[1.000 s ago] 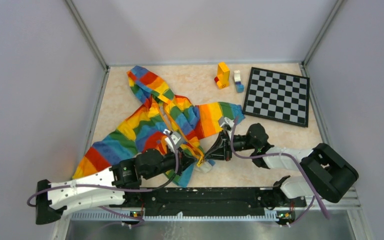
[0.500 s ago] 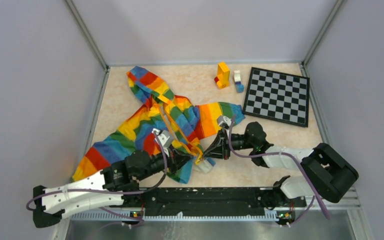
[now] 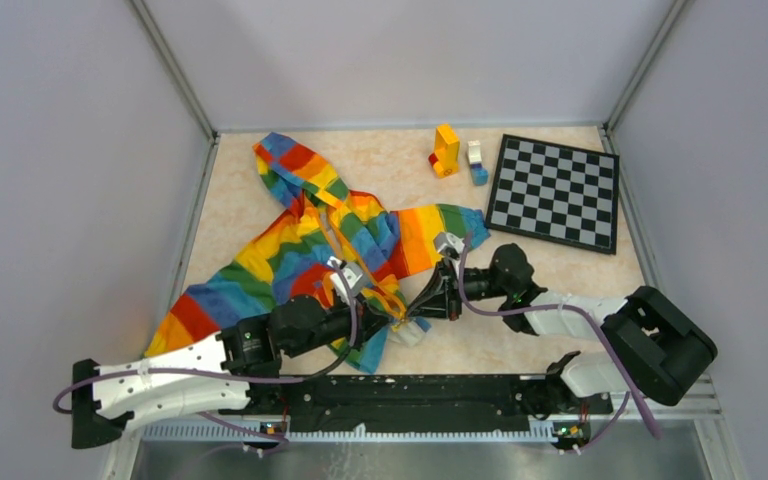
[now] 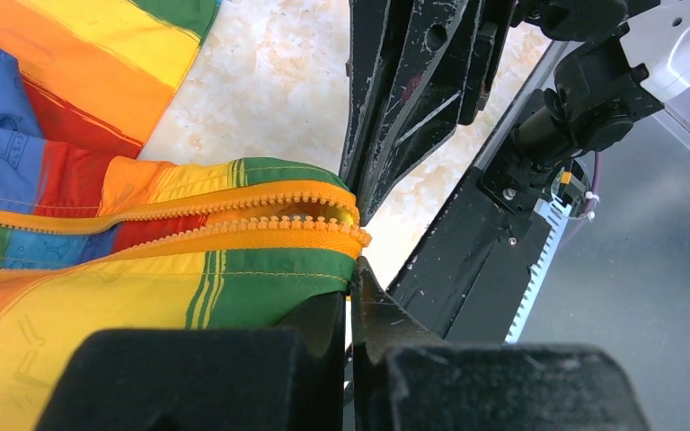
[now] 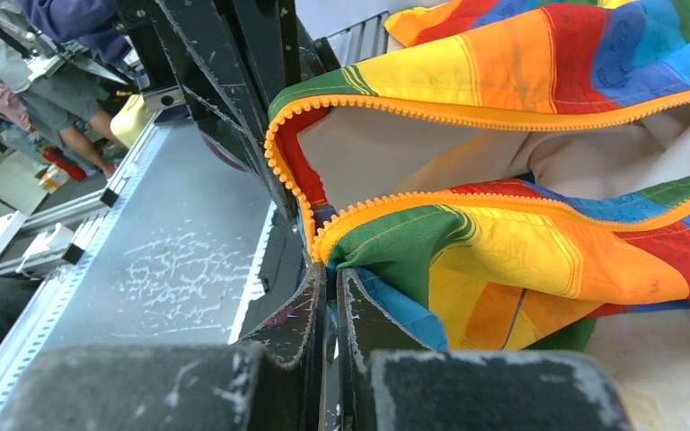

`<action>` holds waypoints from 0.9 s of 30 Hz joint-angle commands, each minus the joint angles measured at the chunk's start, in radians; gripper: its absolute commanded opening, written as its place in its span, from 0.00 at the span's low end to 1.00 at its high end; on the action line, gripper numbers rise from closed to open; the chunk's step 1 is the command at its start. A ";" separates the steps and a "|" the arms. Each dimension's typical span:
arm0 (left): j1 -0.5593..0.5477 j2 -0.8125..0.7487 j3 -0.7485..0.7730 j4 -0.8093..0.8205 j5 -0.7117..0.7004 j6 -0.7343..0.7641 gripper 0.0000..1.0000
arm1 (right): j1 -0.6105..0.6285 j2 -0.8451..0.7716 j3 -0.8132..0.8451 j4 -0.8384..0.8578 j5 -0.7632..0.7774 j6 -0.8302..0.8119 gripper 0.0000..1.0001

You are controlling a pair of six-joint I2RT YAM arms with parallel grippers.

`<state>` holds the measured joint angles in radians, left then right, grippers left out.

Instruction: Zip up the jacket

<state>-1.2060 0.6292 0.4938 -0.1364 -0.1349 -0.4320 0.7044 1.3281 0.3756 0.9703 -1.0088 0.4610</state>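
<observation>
Jacket (image 3: 290, 250) in rainbow stripes lies spread on the desk (image 3: 520, 300), hood toward the far left corner and hem at the near edge, where both arms meet at the foot of the orange zipper (image 4: 234, 235). The left hand (image 4: 352, 274) has its fingers pressed together on the green hem just under the zipper's lower end, and the right hand (image 5: 329, 274) is likewise pinched shut on the hem corner of the facing panel, right below its own strip of teeth. The two rows of teeth part as they run up the front, showing the white lining (image 5: 395, 153) between them, so the zip looks open. No slider or pull tab can be made out in any view. The step in hand appears to be lining up the two bottom ends. It would go best with both hems pulled taut and level, the teeth kept side by side without a twist, and the slack fabric held flat so that nothing bunches under the track. A chessboard (image 3: 555, 190) sits right by the end of one sleeve, and some toy blocks (image 3: 447, 150) sit well apart at the far side.
</observation>
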 commanded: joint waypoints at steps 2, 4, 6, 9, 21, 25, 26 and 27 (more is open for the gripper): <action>-0.003 -0.003 0.043 0.035 0.028 0.018 0.00 | 0.010 -0.012 0.027 0.111 -0.041 0.016 0.00; -0.003 0.014 0.047 0.035 0.036 0.022 0.00 | 0.010 -0.008 0.025 0.129 -0.046 0.026 0.00; -0.003 0.026 0.051 0.034 0.042 0.027 0.00 | 0.010 -0.009 0.023 0.133 -0.046 0.028 0.00; -0.003 0.028 0.052 0.028 0.033 0.027 0.00 | 0.010 -0.007 0.023 0.136 -0.050 0.028 0.00; -0.002 0.051 0.095 -0.027 0.007 0.036 0.00 | 0.010 0.030 0.051 0.117 -0.047 0.073 0.00; -0.002 0.065 0.117 -0.041 -0.012 0.042 0.00 | 0.012 0.032 0.063 0.084 -0.026 0.076 0.00; -0.003 0.071 0.120 -0.046 -0.012 0.048 0.00 | 0.012 0.031 0.062 0.084 -0.019 0.079 0.00; -0.003 0.074 0.122 -0.055 -0.015 0.049 0.00 | 0.012 0.031 0.061 0.081 -0.013 0.080 0.00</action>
<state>-1.2060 0.6914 0.5636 -0.1967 -0.1314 -0.4091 0.7044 1.3628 0.3931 1.0241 -1.0367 0.5362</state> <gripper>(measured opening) 0.005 0.012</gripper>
